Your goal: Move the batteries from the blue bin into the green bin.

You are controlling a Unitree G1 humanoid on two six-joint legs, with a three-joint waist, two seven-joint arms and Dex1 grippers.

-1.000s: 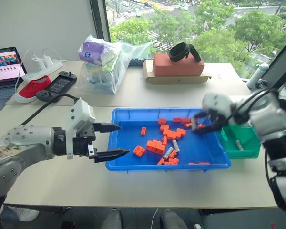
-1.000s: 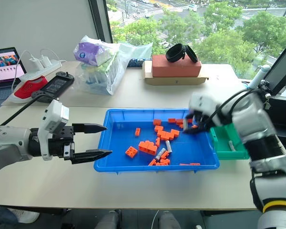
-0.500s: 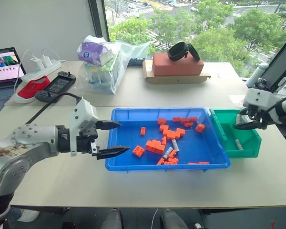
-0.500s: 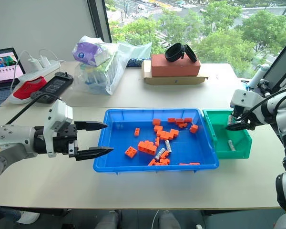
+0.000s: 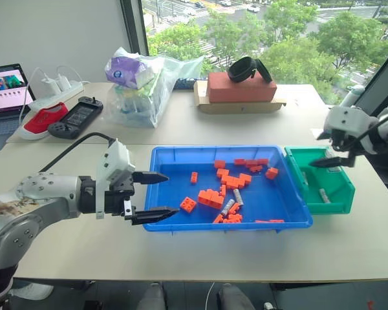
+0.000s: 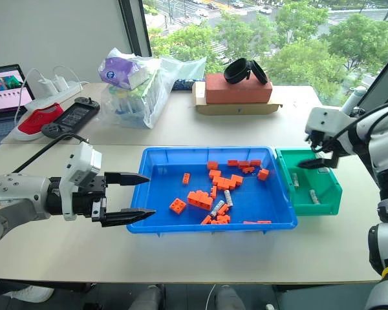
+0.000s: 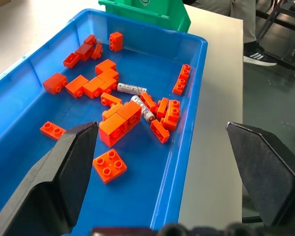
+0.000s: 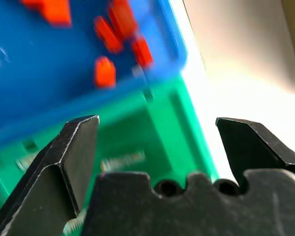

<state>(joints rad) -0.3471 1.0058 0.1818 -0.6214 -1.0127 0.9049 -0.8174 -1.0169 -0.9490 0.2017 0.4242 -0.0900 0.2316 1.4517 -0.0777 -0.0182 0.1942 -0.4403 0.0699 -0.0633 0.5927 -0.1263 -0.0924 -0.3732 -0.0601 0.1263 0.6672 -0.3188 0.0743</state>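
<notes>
Jaws of the right gripper stand wide apart and empty above the green bin, hanging over its far end; a second ago this gripper was over the far right corner of the blue bin, pinched around a small grey piece among the bricks, and half a second ago it had already crossed to the green bin with the jaws nearly together. Two batteries now lie on the green bin's floor, one near the wall next to the blue bin and one nearer the middle, where a second ago one could be seen. The right wrist view looks down between the spread fingers at the green floor with a pale cylinder on it. Jaws of the left gripper are also open and hold nothing; they hover level at the blue bin's left rim, tips just reaching over it, much as they did a second ago. Inside the blue bin, two more batteries lie close together near the front-middle, touching the cluster of orange bricks; the left wrist view shows them side by side between brick pieces. The green bin sits touching the blue bin's right end on the bench. Behind the blue bin, on the far bench, rest a clear plastic bag and a red brick-like block.
</notes>
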